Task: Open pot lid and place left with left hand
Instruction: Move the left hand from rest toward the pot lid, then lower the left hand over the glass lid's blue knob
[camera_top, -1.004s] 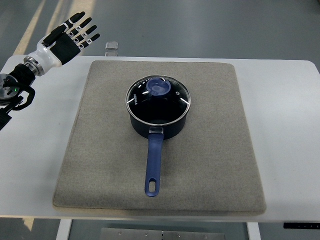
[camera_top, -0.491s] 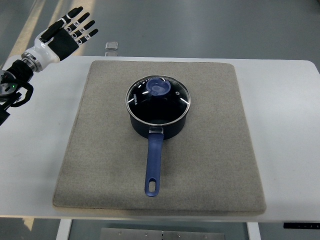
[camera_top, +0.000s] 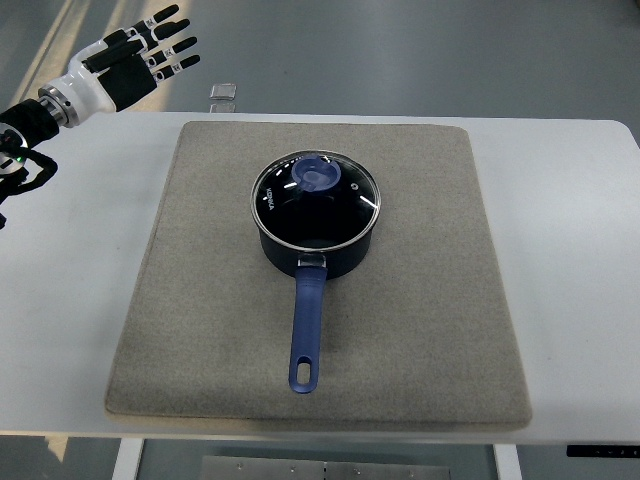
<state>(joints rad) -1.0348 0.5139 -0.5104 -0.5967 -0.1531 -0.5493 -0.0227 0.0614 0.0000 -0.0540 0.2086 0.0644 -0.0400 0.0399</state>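
Note:
A dark blue saucepan (camera_top: 318, 235) stands in the middle of a grey mat (camera_top: 420, 300), its long blue handle (camera_top: 307, 335) pointing toward the near edge. A glass lid (camera_top: 316, 198) with a blue knob (camera_top: 318, 175) rests on the pot. My left hand (camera_top: 150, 55) hovers high over the far left corner of the table, well away from the pot, with its fingers spread and nothing in them. The right arm does not show.
The mat lies on a white table (camera_top: 70, 300). A small clear bracket (camera_top: 223, 94) lies on the grey floor beyond the table's far edge. Bare mat stretches to the left of the pot.
The left hand has risen and drifted toward the far left corner, its fingers now pointing more to the right. The pot and lid have not moved.

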